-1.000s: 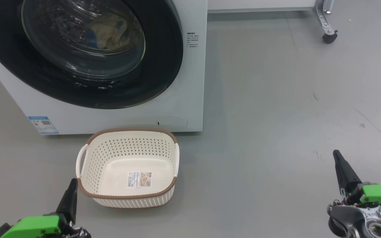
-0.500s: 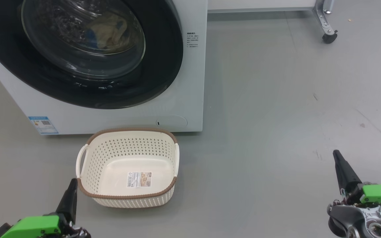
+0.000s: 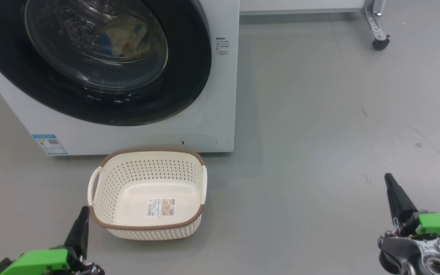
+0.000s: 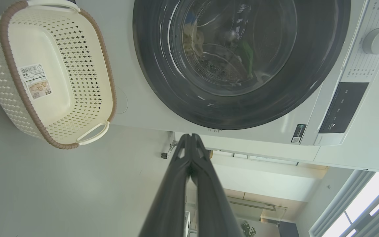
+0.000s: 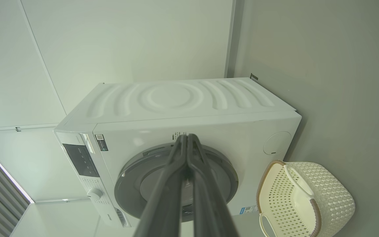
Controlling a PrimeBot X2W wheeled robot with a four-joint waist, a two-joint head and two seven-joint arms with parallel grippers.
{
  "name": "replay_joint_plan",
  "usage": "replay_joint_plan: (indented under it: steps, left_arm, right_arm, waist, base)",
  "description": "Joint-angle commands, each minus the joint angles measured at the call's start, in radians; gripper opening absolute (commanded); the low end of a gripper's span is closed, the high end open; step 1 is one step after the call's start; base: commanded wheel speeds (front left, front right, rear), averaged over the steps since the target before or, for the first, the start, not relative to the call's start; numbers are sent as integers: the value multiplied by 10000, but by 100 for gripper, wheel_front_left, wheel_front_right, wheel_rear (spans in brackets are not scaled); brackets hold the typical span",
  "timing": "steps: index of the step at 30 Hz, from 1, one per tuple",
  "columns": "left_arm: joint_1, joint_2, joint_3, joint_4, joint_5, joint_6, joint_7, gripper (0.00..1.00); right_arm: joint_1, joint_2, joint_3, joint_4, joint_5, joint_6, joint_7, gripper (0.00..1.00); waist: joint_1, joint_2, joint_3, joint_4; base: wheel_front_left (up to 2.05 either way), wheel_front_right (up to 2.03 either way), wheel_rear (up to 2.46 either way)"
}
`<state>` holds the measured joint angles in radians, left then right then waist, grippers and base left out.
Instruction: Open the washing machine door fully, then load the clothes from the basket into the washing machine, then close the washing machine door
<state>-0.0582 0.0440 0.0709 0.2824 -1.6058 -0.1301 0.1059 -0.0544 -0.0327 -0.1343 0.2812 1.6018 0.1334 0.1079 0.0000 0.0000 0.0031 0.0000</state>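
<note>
The washing machine stands at the far left of the grey floor, and the washing machine door lies shut, flush against its white front, the glossy black rim ringing the bulging glass. Through that glass the clothes show inside the drum, a pale cream heap with a blue patch, low and a little right of the glass's middle. The basket sits on the floor just in front of the machine, below the door's right half, near the round flap in the lower front panel; a label sticker lies in plain sight on the basket's floor. A small blue label marks the machine's lower left corner. The left gripper hangs at the near left with its two dark fingers pressed together and nothing between them; in the head view its tip appears just beside the basket's near left corner (the left wrist view shows those fingers clear of the basket). The right gripper hangs at the near right, well apart from basket and machine, its fingers likewise closed tip to tip and holding nothing. A caster wheel on a metal leg stands at the far right
</note>
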Motion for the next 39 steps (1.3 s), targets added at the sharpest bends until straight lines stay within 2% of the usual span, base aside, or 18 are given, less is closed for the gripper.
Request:
replay_joint_plan:
  steps: [1,39]
  left_arm:
    - [-497,82,413,-371,-41,-6,59,0]
    - [-498,73,426,-372,-30,-6,70,0]
  right_arm:
    - [-535,-175,204,-364,67,-27,55,0]
    - [-535,-175,205,-364,68,-27,54,0]
  waist:
    - [0,0,0,0]
    - [0,0,0,0]
  base:
    - [0,0,0]
    - [0,0,0]
